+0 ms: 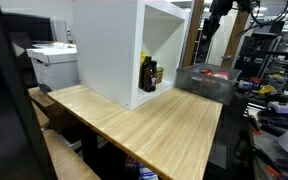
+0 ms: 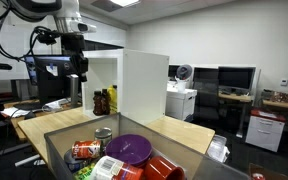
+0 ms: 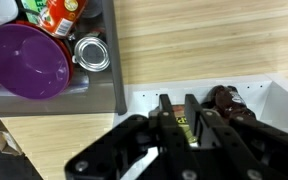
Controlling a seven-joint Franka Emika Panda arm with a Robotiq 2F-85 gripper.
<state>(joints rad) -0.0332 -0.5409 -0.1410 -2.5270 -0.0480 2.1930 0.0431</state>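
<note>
My gripper [image 3: 177, 100] hangs high in the air, with its two fingers a narrow gap apart and nothing between them. In both exterior views it [image 2: 80, 70] [image 1: 211, 24] is above the wooden table [image 1: 154, 120], beside the white open-fronted cabinet [image 1: 119, 50]. Far below, through the gap, I see a small red and yellow-green box [image 3: 180, 118]. A dark brown bottle [image 3: 230, 102] stands next to it on the white surface. The same things [image 1: 149, 75] [image 2: 104, 100] stand inside the cabinet.
A grey bin [image 3: 116, 60] [image 2: 54, 150] at the table's end holds a purple bowl [image 3: 24, 60] [image 2: 132, 148], a tin can [image 3: 91, 52] and red cans. A white storage box [image 1: 52, 62] stands behind the table. Desks with monitors [image 2: 234, 78] fill the room.
</note>
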